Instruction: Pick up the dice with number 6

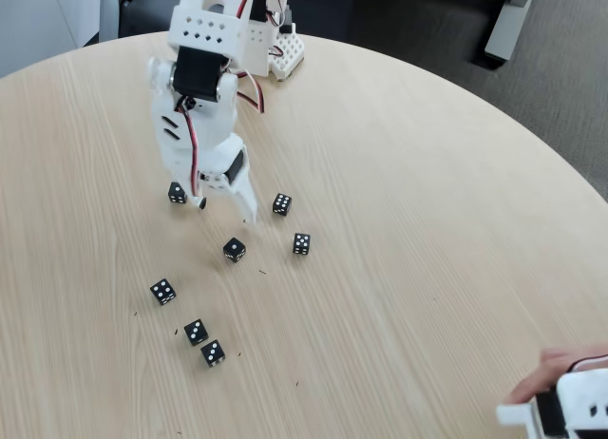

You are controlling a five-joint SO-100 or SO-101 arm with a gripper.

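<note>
Black dice with white pips lie scattered on the pale wood-grain surface in the fixed view, spread apart so each top face can be read. The white hand hangs low among them, its two fingers spread and gripping nothing, one tip close to a die at the left whose top face is too small to read. The dice with number 6 sits just right of the hand, seemingly showing two rows of three. Nearby lie a five-pip die and a one-pip die, with three more nearer the camera. A person's hand holds a white device at the lower right. No brand or writing is legible.
</note>
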